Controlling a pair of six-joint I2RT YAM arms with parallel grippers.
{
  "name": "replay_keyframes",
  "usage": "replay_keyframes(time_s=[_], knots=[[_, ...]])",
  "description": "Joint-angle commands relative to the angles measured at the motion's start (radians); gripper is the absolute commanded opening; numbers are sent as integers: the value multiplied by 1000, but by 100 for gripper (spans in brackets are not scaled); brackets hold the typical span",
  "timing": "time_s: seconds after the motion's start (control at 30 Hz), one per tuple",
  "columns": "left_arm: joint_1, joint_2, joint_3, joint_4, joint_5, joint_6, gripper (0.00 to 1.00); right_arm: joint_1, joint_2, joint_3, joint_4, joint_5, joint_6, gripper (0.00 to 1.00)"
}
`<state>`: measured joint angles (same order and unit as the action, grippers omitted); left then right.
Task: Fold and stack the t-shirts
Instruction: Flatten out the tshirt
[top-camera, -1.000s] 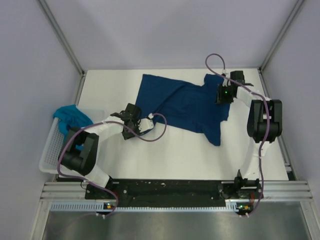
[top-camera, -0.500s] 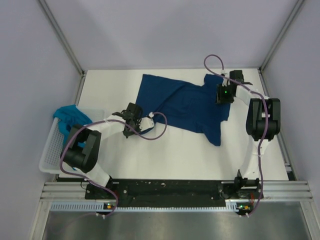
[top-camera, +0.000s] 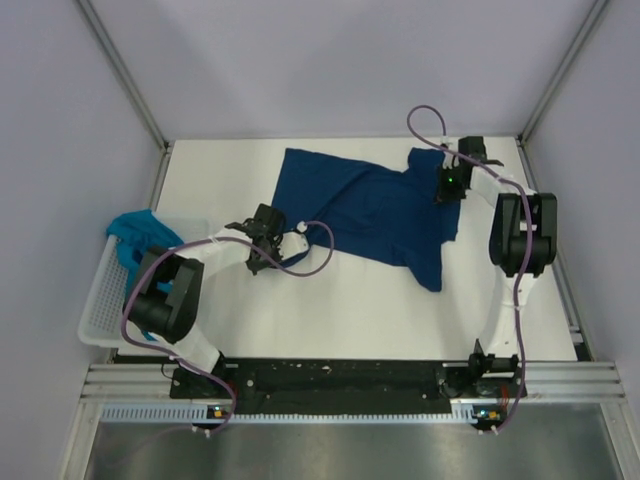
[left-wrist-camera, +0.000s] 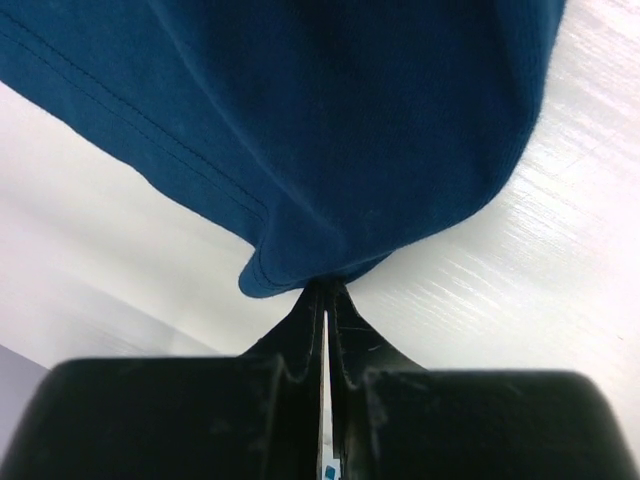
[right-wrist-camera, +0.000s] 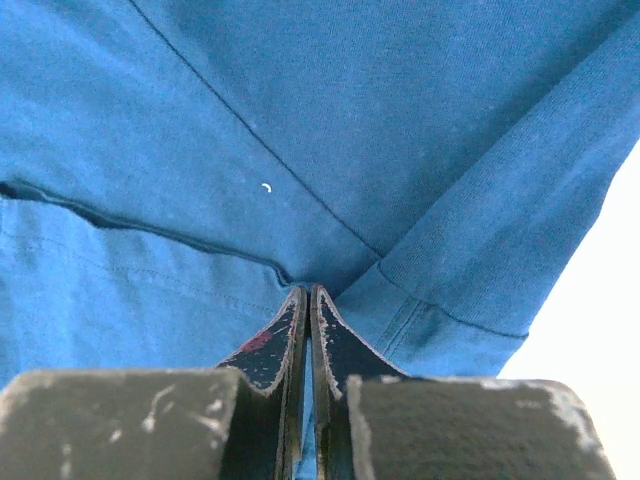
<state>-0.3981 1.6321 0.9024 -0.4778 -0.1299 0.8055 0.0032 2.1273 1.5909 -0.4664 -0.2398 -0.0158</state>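
The left pincer (left-wrist-camera: 325, 292) and right pincer (right-wrist-camera: 305, 295) both pinch the navy shirt (top-camera: 370, 205). Move them together, keeping it flat

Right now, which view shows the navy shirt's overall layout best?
Top external: the whole navy shirt lies spread on the table. Left wrist shows only a hem corner pinched in the left gripper; right wrist only cloth near a sleeve seam, clamped in the right gripper.
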Motion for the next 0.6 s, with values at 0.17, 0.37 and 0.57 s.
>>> replay_keyframes(time_s=[0.17,0.37,0.57], knots=[[18,44,75,4,-86,-78,0,53,-438,-190,-37,-33,-12,0],[65,49,90,-4,-108,-114,0,151,-809,-481,-139,-194,124,0],[119,32,99,-4,-131,-108,0,406,-1113,-712,-264,-491,307,0]])
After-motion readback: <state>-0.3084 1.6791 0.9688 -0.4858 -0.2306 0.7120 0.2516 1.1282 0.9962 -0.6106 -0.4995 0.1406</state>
